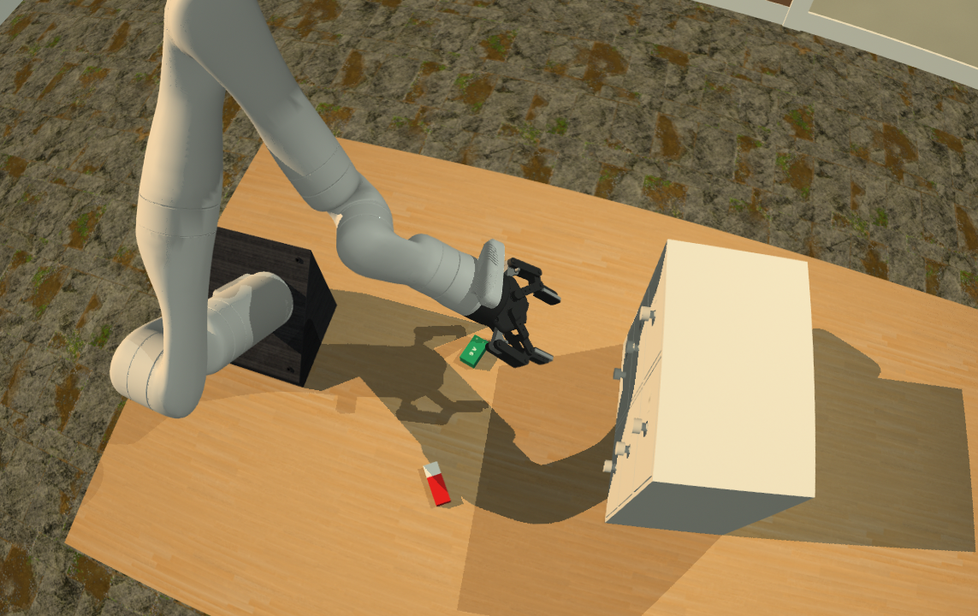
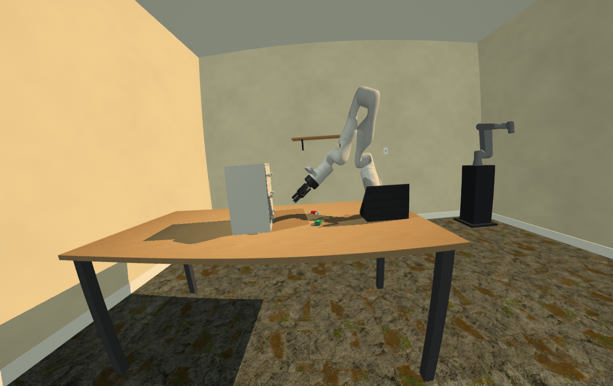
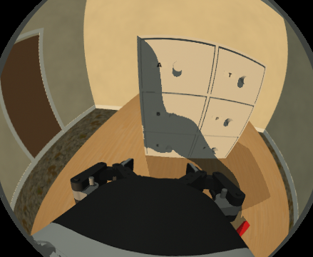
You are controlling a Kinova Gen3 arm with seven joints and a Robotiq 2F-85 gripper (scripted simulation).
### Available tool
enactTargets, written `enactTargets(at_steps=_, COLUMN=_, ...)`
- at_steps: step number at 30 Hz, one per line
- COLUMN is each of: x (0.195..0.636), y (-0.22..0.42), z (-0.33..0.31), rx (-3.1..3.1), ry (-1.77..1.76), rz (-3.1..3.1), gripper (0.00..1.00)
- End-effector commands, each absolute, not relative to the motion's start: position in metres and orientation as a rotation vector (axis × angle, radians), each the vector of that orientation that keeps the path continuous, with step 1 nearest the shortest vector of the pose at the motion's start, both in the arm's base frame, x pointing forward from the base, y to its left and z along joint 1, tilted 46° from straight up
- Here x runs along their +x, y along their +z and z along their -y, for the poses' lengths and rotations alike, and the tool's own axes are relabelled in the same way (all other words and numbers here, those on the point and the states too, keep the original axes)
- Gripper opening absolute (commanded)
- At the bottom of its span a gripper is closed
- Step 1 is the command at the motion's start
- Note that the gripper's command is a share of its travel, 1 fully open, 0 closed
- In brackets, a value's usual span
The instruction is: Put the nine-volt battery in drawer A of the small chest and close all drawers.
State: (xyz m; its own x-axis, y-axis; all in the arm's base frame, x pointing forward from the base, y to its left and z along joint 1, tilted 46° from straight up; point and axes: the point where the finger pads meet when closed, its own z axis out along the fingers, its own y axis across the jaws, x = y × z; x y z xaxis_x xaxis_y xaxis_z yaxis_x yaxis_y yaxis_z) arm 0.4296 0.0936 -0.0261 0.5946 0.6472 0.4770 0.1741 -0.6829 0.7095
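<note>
The green nine-volt battery lies on the table, beside and below the gripper in the top view. The small chest stands upright with its knobbed front toward the arm. Drawer A is at the top left of the front in the wrist view, with a round knob; all drawers look pushed in. My gripper is open and empty, above the table, in front of the chest and apart from it, tilted down toward it.
A red and white block lies on the table, farther from the gripper than the battery. The black base block stands behind the gripper. Other knobbed drawers, among them T, lie to the right of and below drawer A.
</note>
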Motion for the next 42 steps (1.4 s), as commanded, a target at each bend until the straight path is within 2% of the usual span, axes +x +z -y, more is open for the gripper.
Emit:
enactTargets(at_steps=1, x=0.430, y=-0.026, z=-0.093, rx=2.203, ry=0.997, rz=-0.649, gripper=1.00)
enactTargets(at_steps=18, x=0.430, y=-0.028, z=-0.092, rx=2.202, ry=0.999, rz=-0.650, gripper=1.00)
enactTargets(at_steps=42, x=0.434, y=-0.073, z=-0.046, rx=2.202, ry=0.999, rz=-0.650, gripper=1.00)
